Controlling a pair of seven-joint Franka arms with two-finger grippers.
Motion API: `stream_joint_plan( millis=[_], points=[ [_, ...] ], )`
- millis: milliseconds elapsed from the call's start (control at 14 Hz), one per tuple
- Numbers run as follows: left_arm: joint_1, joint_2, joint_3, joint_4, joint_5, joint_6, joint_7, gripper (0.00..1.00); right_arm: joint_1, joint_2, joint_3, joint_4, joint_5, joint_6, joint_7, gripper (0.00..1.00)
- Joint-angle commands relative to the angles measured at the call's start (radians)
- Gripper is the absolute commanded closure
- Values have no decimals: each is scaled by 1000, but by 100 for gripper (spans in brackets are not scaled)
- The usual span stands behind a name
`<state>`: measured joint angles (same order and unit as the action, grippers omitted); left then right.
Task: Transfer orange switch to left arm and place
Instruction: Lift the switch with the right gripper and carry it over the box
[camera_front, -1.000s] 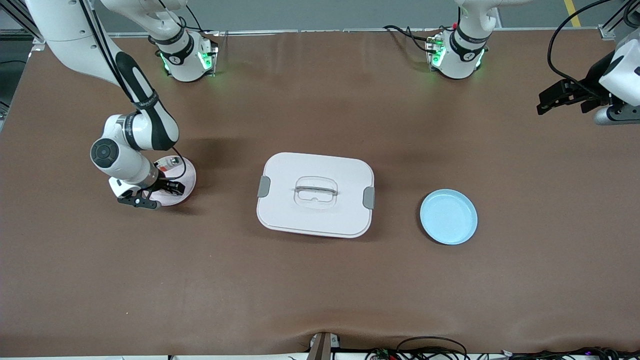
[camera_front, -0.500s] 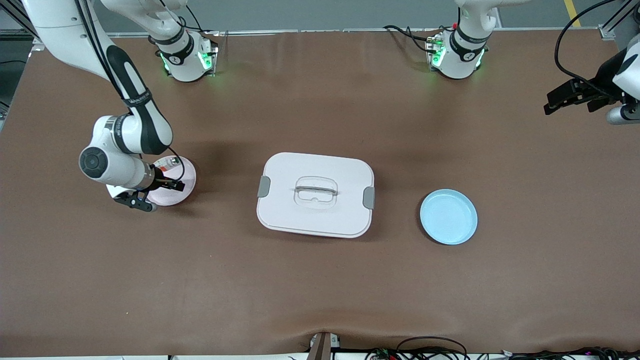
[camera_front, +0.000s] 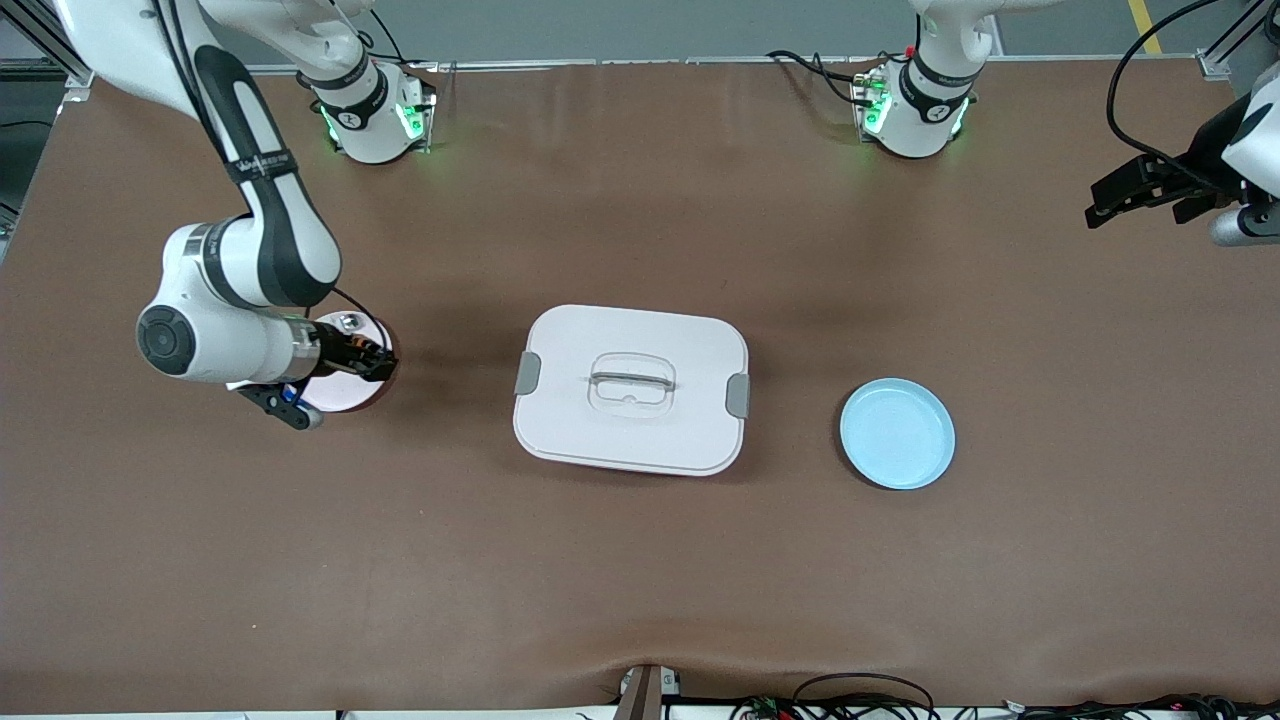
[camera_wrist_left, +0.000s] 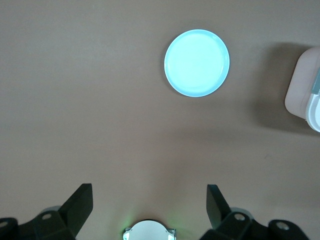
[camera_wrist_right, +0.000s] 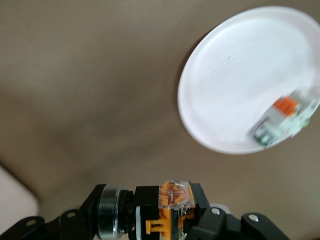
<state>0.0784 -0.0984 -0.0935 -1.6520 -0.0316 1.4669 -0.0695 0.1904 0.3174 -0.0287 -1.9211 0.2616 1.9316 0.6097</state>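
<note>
1. Right claw up over the pink plate, toward the right arm's end of the desk; arm reaches down from its base.
2. Right claw pinching the orange switch; right wrist view shows the black body with its orange face clamped between the fingers.
3. Switch is off the plate, held in the air above its edge that faces the box.
4. Small white-grey part with a red-orange mark lies on the pink plate, near its rim.
5. Box sits mid-desk, lid on, grey latches on both short sides.
6. Blue plate beside the box, toward the left arm's end; nothing on it.
7. Left claw waits high over the desk's edge at the left arm's end; fingers spread wide, holding nothing.
</note>
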Motion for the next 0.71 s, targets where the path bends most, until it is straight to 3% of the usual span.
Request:
stream_joint_plan(
  millis=[0, 357, 643],
  points=[
    [4, -4, -3, 12, -16, -25, 11, 0, 58, 8, -8, 141, 79, -126, 160, 100],
    [1, 3, -3, 14, -16, -31, 11, 0, 135, 41, -8, 321, 250, -175, 449, 100],
    [0, 6, -3, 14, -16, -30, 10, 0, 219, 117, -8, 457, 321, -166, 688, 100]
  ],
)
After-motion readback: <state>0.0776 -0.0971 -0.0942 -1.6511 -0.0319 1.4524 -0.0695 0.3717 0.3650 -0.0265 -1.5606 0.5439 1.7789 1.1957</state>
